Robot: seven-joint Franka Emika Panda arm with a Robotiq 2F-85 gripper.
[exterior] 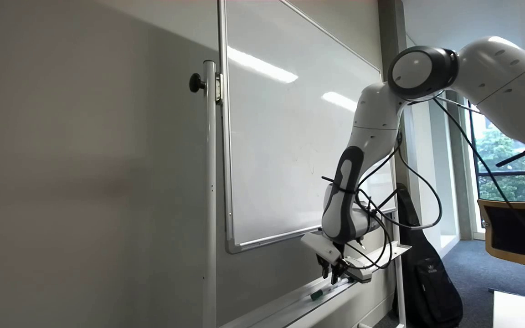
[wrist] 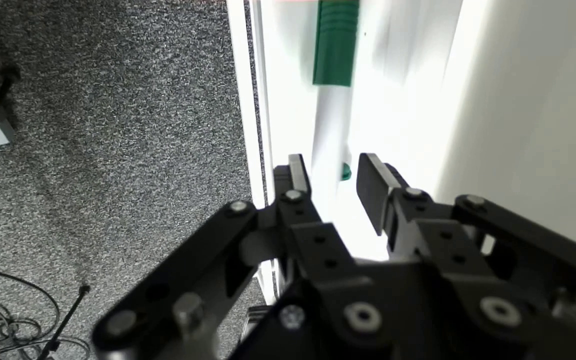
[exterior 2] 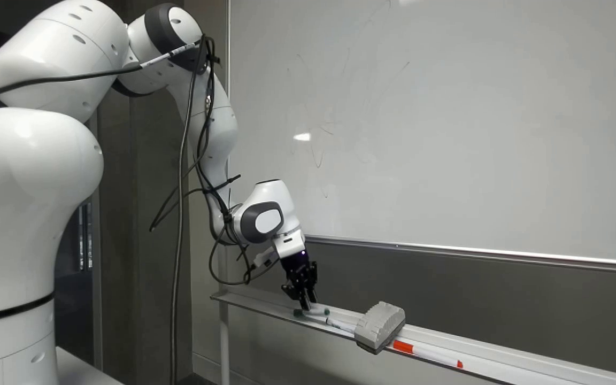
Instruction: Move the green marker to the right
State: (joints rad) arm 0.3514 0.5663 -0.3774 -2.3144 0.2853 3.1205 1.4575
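The green marker, with a white body and dark green cap, lies on the white tray below the whiteboard. Its cap shows in both exterior views (exterior: 317,295) (exterior 2: 298,312). In the wrist view the cap (wrist: 337,45) is at the top and the white body runs down between the fingers. My gripper (wrist: 333,170) is open, one finger on each side of the body, with gaps beside it. In both exterior views the gripper (exterior: 329,273) (exterior 2: 308,306) is low over the tray. A small green tip (wrist: 346,172) shows right of the body; whose it is, I cannot tell.
On the tray (exterior 2: 254,306), to the right, lie another white marker (exterior 2: 341,324), a grey eraser (exterior 2: 380,327) and a red-ended marker (exterior 2: 428,354). The whiteboard (exterior: 285,136) and wall stand close behind. The tray's front edge drops to the carpet (wrist: 118,150).
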